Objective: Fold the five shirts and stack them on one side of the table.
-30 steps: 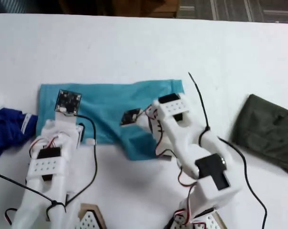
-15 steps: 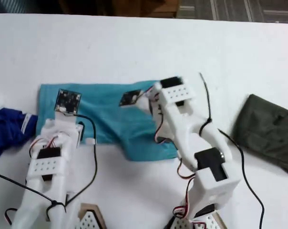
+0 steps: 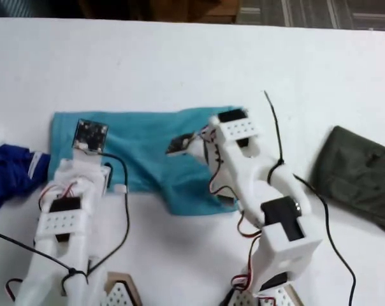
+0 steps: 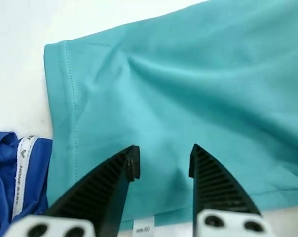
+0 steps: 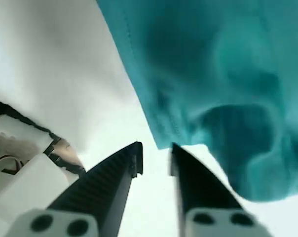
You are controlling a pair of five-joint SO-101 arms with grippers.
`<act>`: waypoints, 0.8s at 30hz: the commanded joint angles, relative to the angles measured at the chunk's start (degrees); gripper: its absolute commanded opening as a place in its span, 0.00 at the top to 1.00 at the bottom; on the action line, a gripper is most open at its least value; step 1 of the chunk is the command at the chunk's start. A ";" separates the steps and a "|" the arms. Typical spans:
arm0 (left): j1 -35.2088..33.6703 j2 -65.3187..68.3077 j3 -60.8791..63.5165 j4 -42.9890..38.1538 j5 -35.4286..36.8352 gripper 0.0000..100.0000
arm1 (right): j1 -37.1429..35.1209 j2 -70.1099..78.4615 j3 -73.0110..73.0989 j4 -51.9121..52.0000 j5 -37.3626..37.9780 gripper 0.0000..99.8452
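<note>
Teal shirt [image 3: 148,143], blue shirt [image 3: 11,175], olive shirt [image 3: 358,178]

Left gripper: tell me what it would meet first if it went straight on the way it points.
Most likely the teal shirt: the left gripper is open and the cloth lies straight ahead of its tips; how near is unclear.

The teal shirt [image 3: 148,146] is matt knit cloth with a stitched hem. The blue shirt [image 3: 11,175] is cloth and carries a white woven label. The olive shirt [image 3: 358,175] is matt cloth. The table [image 3: 180,57] is white, smooth and matt. The left gripper [image 4: 161,165] and right gripper [image 5: 155,153] have black ribbed plastic fingers on white plastic bodies.
</note>
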 commanded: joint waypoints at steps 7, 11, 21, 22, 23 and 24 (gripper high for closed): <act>-0.44 -0.70 -0.22 -0.97 0.44 0.81 | -3.74 2.59 3.60 -4.79 -0.09 0.78; -0.44 -0.70 -0.22 -0.97 0.44 0.81 | -4.70 6.20 3.43 -5.49 -2.37 0.78; -0.44 -0.70 -0.22 -0.97 0.44 0.81 | -4.53 12.62 -1.23 -6.02 -5.71 0.97; -0.44 -0.70 -0.22 -0.97 0.44 0.81 | -4.53 12.53 -1.41 -6.02 -5.89 0.98; -0.44 -0.70 -0.22 -0.97 0.44 0.81 | -4.53 12.44 -1.76 -6.02 -5.89 0.98; -0.44 -0.70 -0.22 -0.97 0.44 0.81 | -4.53 12.44 -2.20 -5.93 -5.98 0.98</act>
